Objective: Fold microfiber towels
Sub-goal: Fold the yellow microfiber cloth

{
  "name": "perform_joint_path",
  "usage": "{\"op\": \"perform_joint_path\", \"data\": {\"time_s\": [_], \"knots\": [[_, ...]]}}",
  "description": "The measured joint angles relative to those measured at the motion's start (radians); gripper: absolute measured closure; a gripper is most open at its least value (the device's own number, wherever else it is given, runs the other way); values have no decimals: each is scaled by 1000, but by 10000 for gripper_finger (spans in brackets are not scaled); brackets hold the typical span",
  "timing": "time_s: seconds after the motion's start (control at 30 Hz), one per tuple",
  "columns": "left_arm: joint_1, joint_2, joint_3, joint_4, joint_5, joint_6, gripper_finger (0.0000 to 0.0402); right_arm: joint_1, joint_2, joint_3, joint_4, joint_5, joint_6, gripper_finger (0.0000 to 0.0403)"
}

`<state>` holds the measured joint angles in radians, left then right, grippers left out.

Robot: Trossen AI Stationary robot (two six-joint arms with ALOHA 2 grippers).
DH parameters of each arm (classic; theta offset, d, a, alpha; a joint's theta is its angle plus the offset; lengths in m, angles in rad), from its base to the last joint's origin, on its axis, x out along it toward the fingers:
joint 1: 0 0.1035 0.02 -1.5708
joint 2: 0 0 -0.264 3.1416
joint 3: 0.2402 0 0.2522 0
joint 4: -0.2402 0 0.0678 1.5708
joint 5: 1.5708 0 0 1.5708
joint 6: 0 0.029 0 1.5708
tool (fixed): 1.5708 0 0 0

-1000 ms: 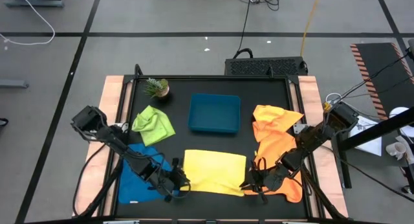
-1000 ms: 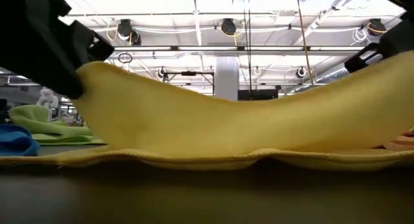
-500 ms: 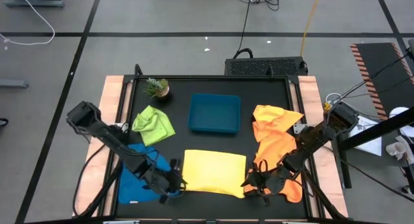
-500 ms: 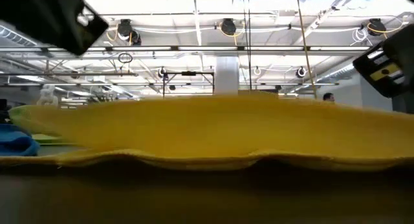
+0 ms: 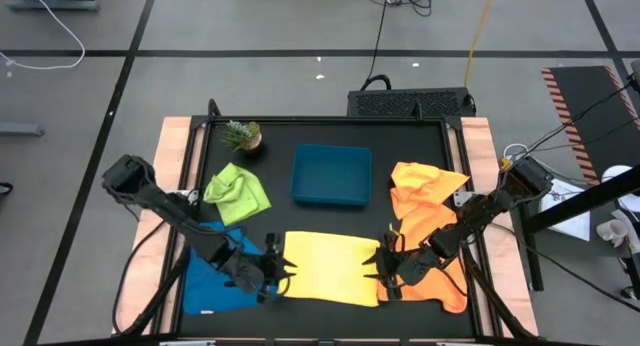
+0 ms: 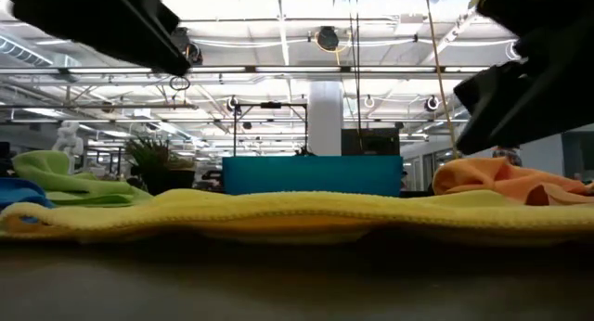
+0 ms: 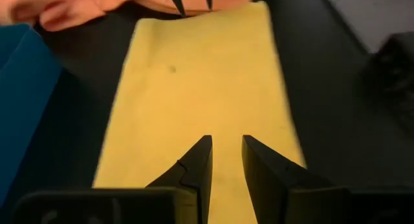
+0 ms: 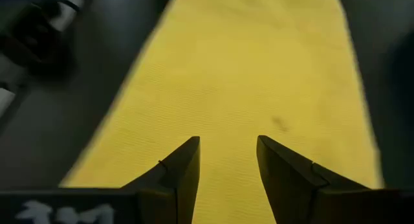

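A yellow towel [image 5: 330, 269], folded into a flat rectangle, lies on the black table near its front edge; in the low view the yellow towel [image 6: 297, 214] rests flat, one layer on another. My left gripper [image 5: 282, 272] stands open over its left end, with the towel [image 7: 200, 81] showing below the parted fingers. My right gripper [image 5: 376, 271] stands open over its right end, above the cloth [image 8: 259, 62]. Neither has anything between its fingers. A blue towel [image 5: 215, 276], a lime green towel [image 5: 238, 193] and orange towels [image 5: 425, 221] lie around it.
A teal tray [image 5: 332, 176] stands behind the yellow towel at the table's middle. A small potted plant [image 5: 243, 136] is at the far left corner. The blue towel lies under my left arm, the orange ones under my right arm.
The yellow towel's upper layer, held up in an arc by both grippers a second ago, has dropped and now lies flat on the lower layer. Both grippers have let go, risen off the cloth and moved a little from the near edge toward the towel's middle.
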<state>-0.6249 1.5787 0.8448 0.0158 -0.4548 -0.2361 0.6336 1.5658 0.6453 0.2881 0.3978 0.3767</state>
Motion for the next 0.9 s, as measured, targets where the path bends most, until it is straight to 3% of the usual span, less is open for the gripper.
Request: {"op": "perform_joint_path", "data": {"time_s": [0.1, 0.2, 0.4, 0.5, 0.6, 0.9], "knots": [[60, 41, 0, 21, 28, 53, 314, -41, 0, 0, -70, 22, -22, 259], [140, 60, 0, 45, 133, 88, 314, -87, 0, 0, -126, 15, -31, 259], [276, 60, 0, 44, 249, 153, 314, -171, 0, 0, -103, -181, -167, 259], [318, 58, 0, 75, 291, 163, 314, -213, 0, 0, -106, -229, -187, 259], [332, 57, 0, 102, 333, 132, 314, -238, -5, 0, -102, -268, -181, 259], [282, 35, 0, 165, 308, 222, 314, -190, -5, 0, -30, -249, -72, 259]]}}
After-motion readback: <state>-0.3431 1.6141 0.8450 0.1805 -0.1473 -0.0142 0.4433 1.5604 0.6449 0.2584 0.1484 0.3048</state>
